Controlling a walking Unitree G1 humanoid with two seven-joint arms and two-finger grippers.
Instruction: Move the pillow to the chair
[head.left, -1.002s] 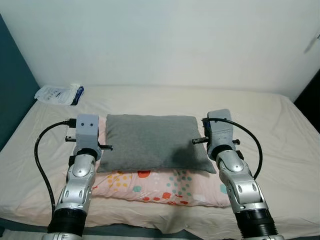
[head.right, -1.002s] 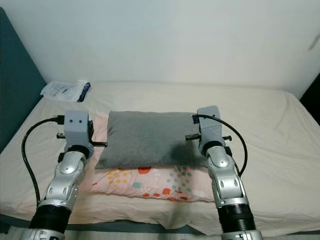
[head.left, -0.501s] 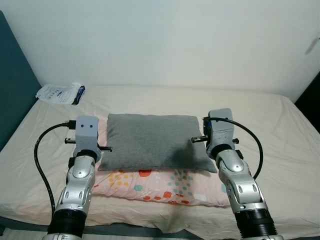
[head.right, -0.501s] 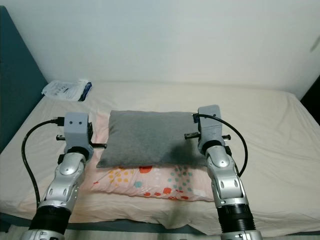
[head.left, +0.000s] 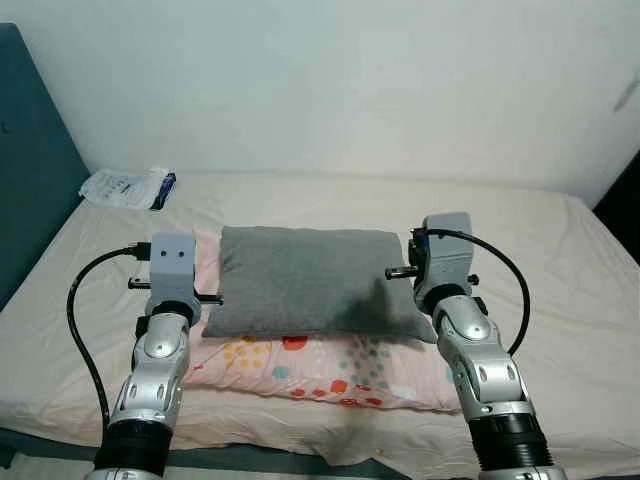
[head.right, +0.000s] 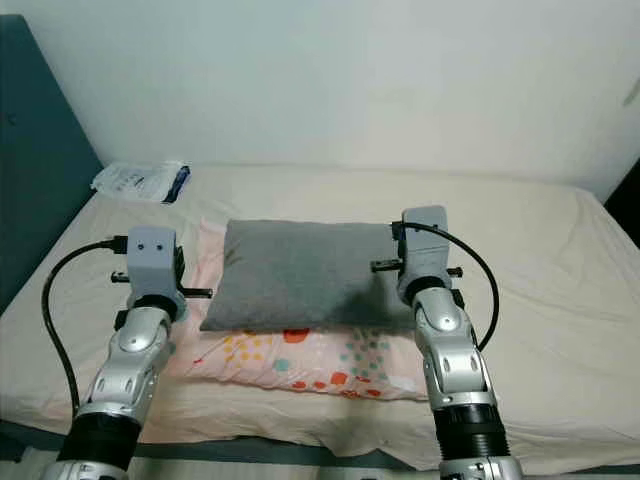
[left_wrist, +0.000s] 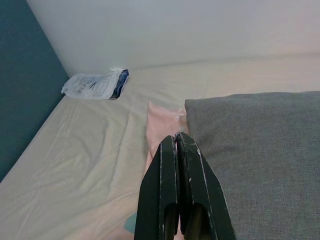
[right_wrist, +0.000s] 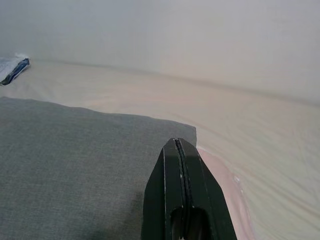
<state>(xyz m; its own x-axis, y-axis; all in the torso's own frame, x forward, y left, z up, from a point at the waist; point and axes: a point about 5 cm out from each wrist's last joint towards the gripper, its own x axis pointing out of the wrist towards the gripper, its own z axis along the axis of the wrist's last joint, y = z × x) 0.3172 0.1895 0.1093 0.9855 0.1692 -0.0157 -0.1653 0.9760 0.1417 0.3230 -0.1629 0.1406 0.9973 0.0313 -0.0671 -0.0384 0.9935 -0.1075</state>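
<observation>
Grey pillow (head.left: 308, 281): we see it lying flat in the middle of the bed (head.left: 560, 290), on top of a pink pillow (head.left: 330, 368) with coloured dots.
Pillow edges: our two arms sit one at each short end of the grey pillow, just beside it.
Room to move: there is a lot of bare cream sheet behind the pillows and out to both sides.
Bed edges: a white wall (head.left: 330, 80) runs along the far side, and a dark teal headboard (head.left: 30, 180) stands on our left.
Left hand (left_wrist: 177, 145): its two black fingers are pressed tight together, and it holds nothing. It sits low by the left end of the grey pillow, over the pink one.
Right hand (right_wrist: 178, 150): its fingers are pressed together too, with nothing between them. It sits by the right end of the grey pillow, near the corner.
Far corner: a white packet (head.left: 127, 187) with a blue end lies on the sheet near the headboard, well apart from the pillows.
</observation>
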